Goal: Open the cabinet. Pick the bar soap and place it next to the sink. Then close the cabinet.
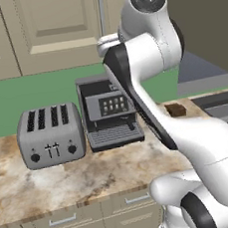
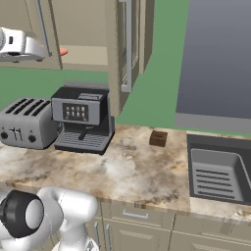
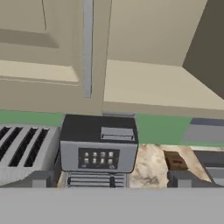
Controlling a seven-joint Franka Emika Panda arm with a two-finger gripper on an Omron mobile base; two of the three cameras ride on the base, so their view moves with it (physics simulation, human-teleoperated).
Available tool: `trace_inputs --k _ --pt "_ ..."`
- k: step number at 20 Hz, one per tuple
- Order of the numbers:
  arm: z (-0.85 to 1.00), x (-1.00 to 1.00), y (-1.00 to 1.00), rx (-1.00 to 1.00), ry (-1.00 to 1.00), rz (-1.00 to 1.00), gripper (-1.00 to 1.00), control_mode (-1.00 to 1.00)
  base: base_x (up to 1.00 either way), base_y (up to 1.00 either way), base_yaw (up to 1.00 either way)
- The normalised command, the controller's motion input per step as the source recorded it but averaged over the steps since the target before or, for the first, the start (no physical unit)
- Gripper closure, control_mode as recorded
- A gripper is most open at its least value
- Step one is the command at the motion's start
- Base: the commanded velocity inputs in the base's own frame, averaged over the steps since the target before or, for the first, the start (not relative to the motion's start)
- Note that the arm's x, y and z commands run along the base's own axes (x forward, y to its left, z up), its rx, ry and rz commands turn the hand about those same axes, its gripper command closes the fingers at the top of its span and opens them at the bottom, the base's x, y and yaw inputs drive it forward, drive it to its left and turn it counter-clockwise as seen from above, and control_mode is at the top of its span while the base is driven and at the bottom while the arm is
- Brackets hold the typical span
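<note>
Far left on the bench [image 2: 132, 171] sits a grey four-slot toaster [image 1: 51, 135]. Just right of it is a black-and-grey coffee machine [image 1: 110, 111], close beside the toaster but apart from it. Above them hangs the cabinet [image 2: 86, 54]. Its left door [image 3: 39, 39] lies shut with its silver bar handle [image 3: 87, 48] upright. Its right door [image 2: 128, 44] stands swung out toward the robot, so the lower shelf [image 3: 153, 87] is exposed.

The bar soap [image 2: 63, 50] shows in the right base view as a small pink sliver on that shelf. It is at the left end of the opening, just beside the robot's white hand but apart from it.

The tool [image 3: 112, 178] is raised at cabinet height in front of the opening, facing the shelf edge and the coffee machine below. Its two fingertips [image 3: 41, 178] stand wide apart, released, with nothing between them.

Further right on the bench lies a small dark brown block [image 2: 158, 138], well apart from the coffee machine and near the sink's left rim. The sink [image 2: 215, 171], dark grey with a ribbed bottom, is set into the bench at the far right.
</note>
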Motion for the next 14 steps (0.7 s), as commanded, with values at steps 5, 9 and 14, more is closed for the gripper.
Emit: trace_inputs --k 5,9,14 --pt "0.00 0.33 0.06 0.09 -0.12 0.00 -1.00 -1.00 0.00 0.00 0.00" --pt "0.00 0.29 0.06 0.10 -0.16 0.00 -1.00 -1.00 0.00 0.00 0.00" --pt "0.02 0.11 0.04 0.07 -0.13 0.00 -1.00 -1.00 0.00 0.00 0.00"
